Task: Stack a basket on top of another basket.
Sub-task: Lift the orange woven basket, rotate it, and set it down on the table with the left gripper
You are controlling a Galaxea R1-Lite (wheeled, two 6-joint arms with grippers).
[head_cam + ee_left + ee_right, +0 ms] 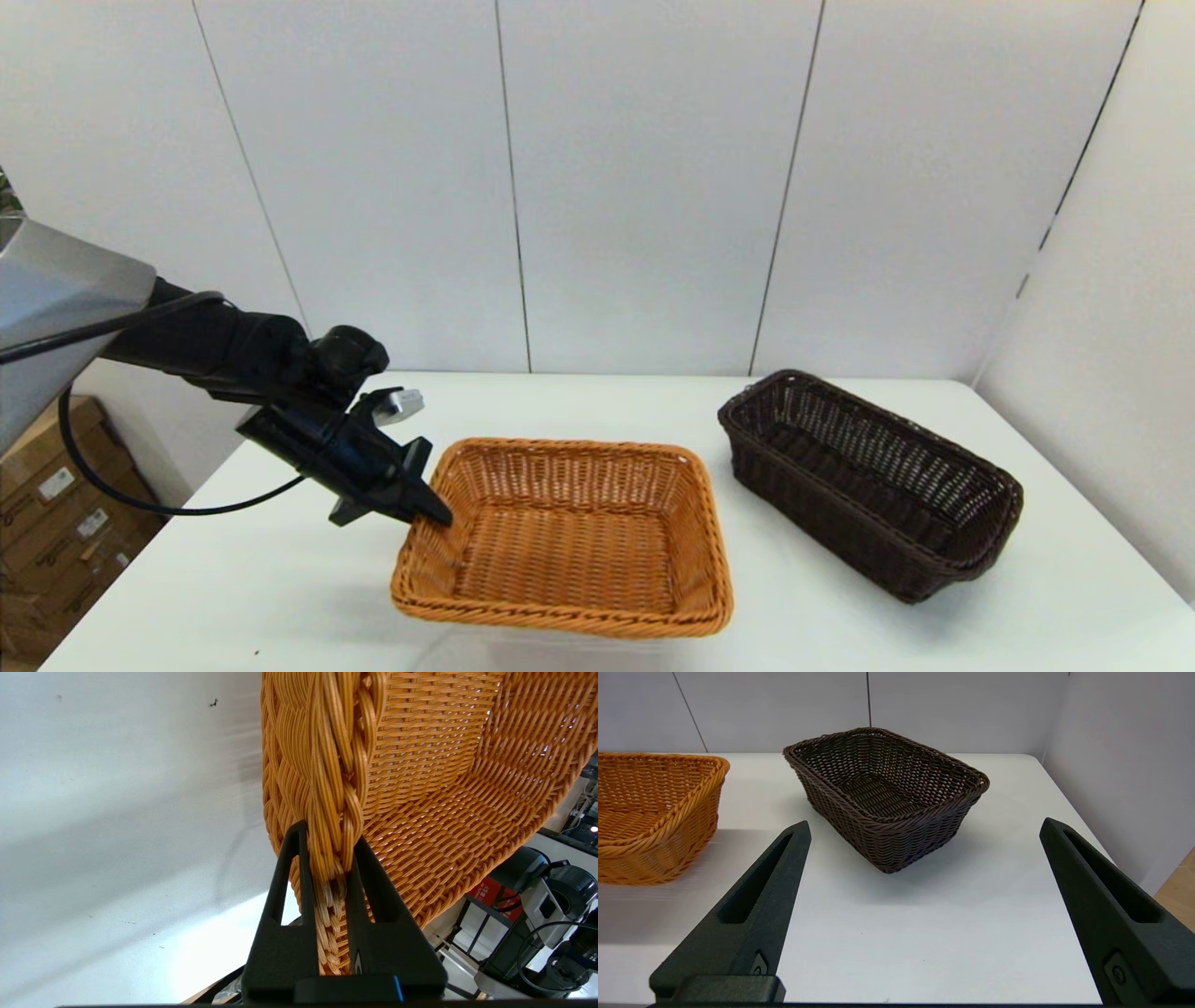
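Orange basket (569, 532), its left rim pinched tight by the left gripper (431, 509), lies left of the dark basket (868, 481), nearer the wide-open, empty right gripper (924, 858).

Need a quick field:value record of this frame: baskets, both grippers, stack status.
orange basket: on the table's near left, seemingly tipped up on the gripped side
dark basket: on the table, right of the orange one, apart from it, empty
left gripper: shut on the orange basket's braided left rim
right gripper: open, holding nothing, raised at the near edge, aimed at the dark basket; out of head view
stack status: not stacked; baskets side by side
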